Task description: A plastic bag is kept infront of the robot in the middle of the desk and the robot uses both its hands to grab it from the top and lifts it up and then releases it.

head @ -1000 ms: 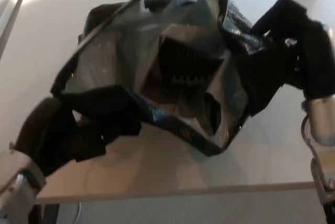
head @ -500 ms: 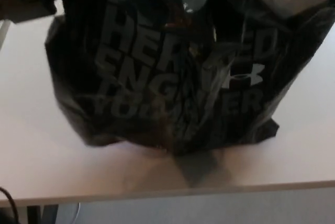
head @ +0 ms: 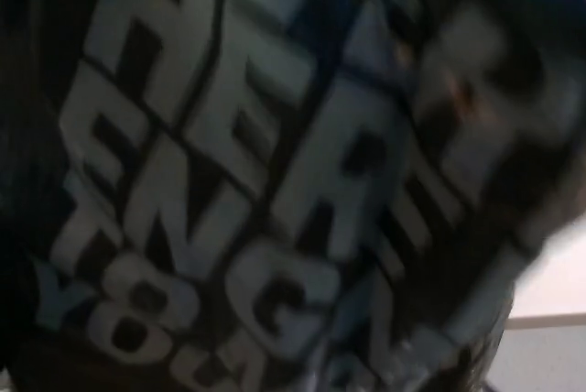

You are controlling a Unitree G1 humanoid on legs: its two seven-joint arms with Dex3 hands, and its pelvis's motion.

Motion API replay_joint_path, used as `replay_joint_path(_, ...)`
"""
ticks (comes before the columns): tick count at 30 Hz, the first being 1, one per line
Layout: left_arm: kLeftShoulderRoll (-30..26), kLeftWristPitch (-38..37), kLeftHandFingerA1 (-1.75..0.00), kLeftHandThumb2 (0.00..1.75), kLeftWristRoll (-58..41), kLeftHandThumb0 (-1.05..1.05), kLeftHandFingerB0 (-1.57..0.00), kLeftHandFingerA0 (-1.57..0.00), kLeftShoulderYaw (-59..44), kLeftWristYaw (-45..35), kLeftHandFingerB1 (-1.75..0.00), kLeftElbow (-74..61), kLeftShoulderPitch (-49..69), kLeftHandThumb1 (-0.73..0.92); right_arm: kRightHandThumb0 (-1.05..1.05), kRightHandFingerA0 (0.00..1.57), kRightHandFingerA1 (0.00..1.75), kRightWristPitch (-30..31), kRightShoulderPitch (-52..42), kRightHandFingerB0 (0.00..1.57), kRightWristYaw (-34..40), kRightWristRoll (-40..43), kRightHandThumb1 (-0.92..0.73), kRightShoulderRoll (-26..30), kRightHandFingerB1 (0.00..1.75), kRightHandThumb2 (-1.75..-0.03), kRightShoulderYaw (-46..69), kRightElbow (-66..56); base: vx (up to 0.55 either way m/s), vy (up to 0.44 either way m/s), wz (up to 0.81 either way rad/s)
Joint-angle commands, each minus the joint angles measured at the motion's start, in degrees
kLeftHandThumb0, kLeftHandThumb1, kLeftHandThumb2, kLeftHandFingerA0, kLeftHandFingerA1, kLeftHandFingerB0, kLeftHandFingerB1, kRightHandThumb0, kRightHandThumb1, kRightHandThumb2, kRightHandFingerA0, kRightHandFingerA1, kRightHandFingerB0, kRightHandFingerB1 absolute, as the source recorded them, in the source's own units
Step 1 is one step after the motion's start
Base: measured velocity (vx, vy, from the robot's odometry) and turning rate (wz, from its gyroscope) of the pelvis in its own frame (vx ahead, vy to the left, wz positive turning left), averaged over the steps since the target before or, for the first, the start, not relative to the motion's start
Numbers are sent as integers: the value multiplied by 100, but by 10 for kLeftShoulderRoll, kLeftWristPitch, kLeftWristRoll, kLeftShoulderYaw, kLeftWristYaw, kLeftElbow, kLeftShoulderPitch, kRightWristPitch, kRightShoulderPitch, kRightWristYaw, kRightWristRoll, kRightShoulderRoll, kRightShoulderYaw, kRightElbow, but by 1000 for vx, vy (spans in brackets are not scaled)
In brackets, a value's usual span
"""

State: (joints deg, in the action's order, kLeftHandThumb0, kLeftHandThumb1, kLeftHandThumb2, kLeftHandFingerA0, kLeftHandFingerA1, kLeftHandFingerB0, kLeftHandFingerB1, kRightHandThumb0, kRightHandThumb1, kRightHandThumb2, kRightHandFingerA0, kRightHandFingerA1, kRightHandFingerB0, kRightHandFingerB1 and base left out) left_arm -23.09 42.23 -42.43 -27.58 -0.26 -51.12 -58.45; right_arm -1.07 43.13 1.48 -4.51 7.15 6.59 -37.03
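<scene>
Plastic bag (head: 275, 181) fills almost the whole head view, dark film with large pale block lettering across it, blurred and very close to the camera; we judge from this that it hangs raised well above the desk (head: 563, 273), of which only a pale sliver shows at the right edge, with a grey strip below that; neither of our hands shows anywhere, so we cannot tell whether our fingers are wide, narrow or closed on the film; the top of the bag, where a hold would be, lies outside the picture.

On handling, we judge the bag to be light and wholly limp; thin film like this has no stiffness of its own, so it will sag, crumple and swing under whatever holds it; the surface looks smooth and faintly glossy, so it may slide between thick fingers unless a good fold is gathered; it is not fragile, though stretched film can tear at a pinch; the sensible place to hold is the upper rim, one hand at either side, bunching the material rather than nipping a single layer.
</scene>
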Motion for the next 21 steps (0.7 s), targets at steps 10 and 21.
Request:
replay_joint_path(10,-72,17,-173,60,-212,-24,-72,-95,-27,201,-155,-47,-19,58,-37,97,170,31,21,67,2,28,-63,4,160,-60,13,-86,0,0,0)
replay_joint_path(21,-140,-20,-173,60,-288,-24,-72,-95,-28,262,-155,-43,-4,58,-37,97,170,41,29,67,2,29,-63,3,160,-60,8,-89,0,0,0)
